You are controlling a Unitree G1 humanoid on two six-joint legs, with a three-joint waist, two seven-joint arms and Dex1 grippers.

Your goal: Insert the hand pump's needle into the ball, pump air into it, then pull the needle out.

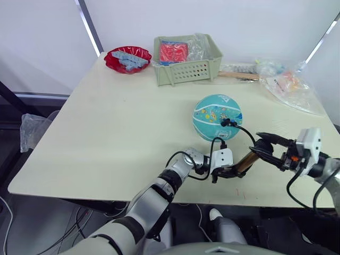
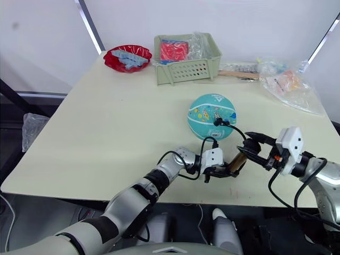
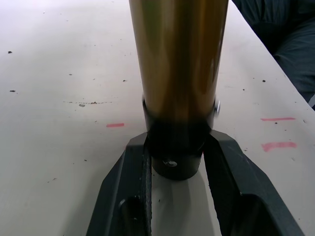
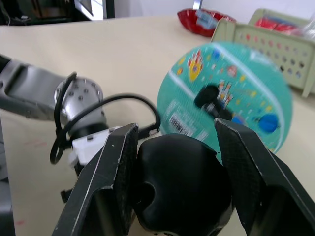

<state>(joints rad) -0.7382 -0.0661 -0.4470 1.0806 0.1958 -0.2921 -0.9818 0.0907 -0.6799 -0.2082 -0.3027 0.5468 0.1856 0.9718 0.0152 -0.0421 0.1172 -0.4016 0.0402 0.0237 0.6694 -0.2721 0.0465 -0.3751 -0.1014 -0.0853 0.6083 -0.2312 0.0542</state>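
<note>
Teal ball [image 1: 217, 117] on table; bronze hand pump [image 1: 245, 162] near, hose plugged into ball.

Head stereo pair looks forward and down over the table [image 1: 106, 133], both eyes sharing ball [image 1: 217, 117] and pump [image 1: 245, 162]. Left wrist camera sits very close on the pump barrel, facing the tabletop. Right wrist camera looks past the pump handle toward the ball and basket [image 4: 275, 44].

a lab-type test space is indicated: a plain table [image 1: 106, 138] against white walls [image 1: 42, 42], loose cables [image 1: 10, 223] at lower left.
</note>
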